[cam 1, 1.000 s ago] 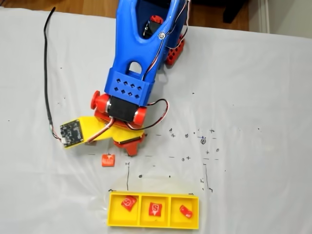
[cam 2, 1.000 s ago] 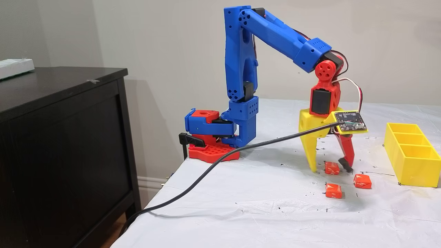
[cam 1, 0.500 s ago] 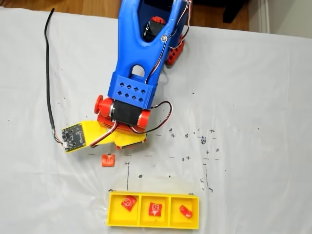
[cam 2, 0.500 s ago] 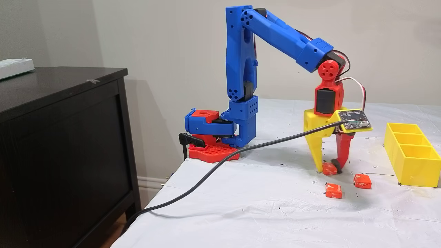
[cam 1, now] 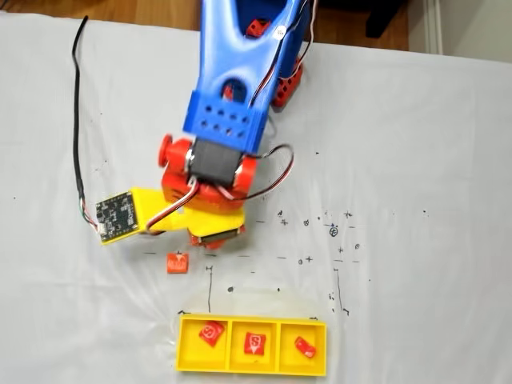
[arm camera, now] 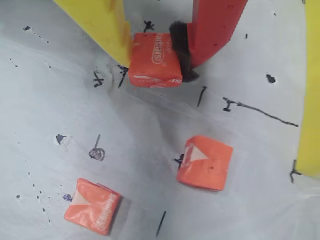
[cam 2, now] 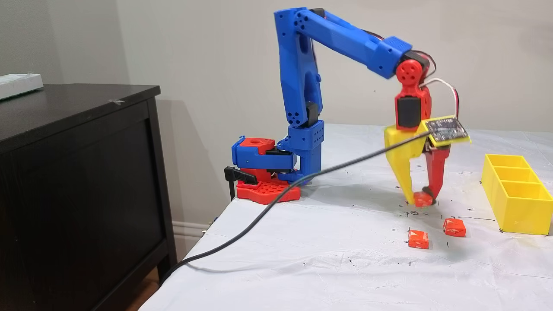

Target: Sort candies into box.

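Note:
My gripper (cam 2: 421, 199) is shut on one orange-red candy (cam 2: 423, 199), held between the yellow finger and the red finger just above the white cloth. The wrist view shows the same gripper (arm camera: 152, 52) pinching that candy (arm camera: 155, 62) by its sides. Two more candies lie loose on the cloth below it, one (cam 2: 418, 239) nearer the camera and one (cam 2: 454, 227) toward the box. In the wrist view they are at lower right (arm camera: 205, 162) and lower left (arm camera: 92, 206). The yellow box (cam 1: 240, 368) holds one candy in each compartment: left (cam 1: 211, 332), middle (cam 1: 254, 343), right (cam 1: 305, 346).
In the side fixed view the box (cam 2: 518, 209) stands to the right of the gripper. A black cable (cam 2: 268, 207) runs from the wrist board across the cloth and off the left edge. A dark cabinet (cam 2: 77, 172) stands left of the table. Pen marks dot the cloth.
The fingers closed on the candy between them, and the arm has lifted it off the cloth. The two loose candies and the box have not moved.

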